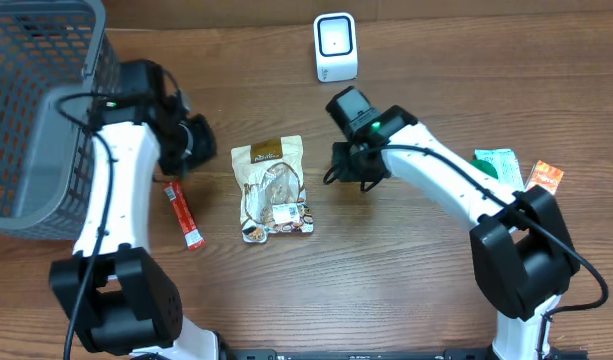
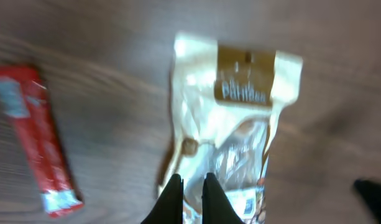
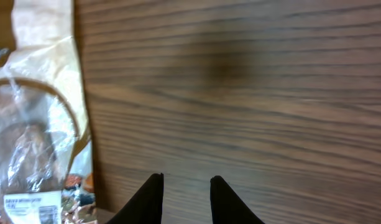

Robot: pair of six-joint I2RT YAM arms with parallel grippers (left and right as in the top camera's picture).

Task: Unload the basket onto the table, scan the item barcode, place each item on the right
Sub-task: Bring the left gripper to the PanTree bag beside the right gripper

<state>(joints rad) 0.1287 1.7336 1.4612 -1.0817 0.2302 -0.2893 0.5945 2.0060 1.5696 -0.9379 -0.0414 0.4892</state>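
Note:
The item, a beige and gold snack bag, lies flat in the middle of the table, with a white barcode label near its lower end. The white scanner stands at the back. My left gripper hovers just left of the bag. In the left wrist view its fingertips are shut over the bag with nothing between them. My right gripper is just right of the bag. In the right wrist view it is open above bare wood, the bag to its left.
A red stick packet lies left of the bag. A grey mesh basket fills the back left corner. A green packet and an orange packet lie at the right edge.

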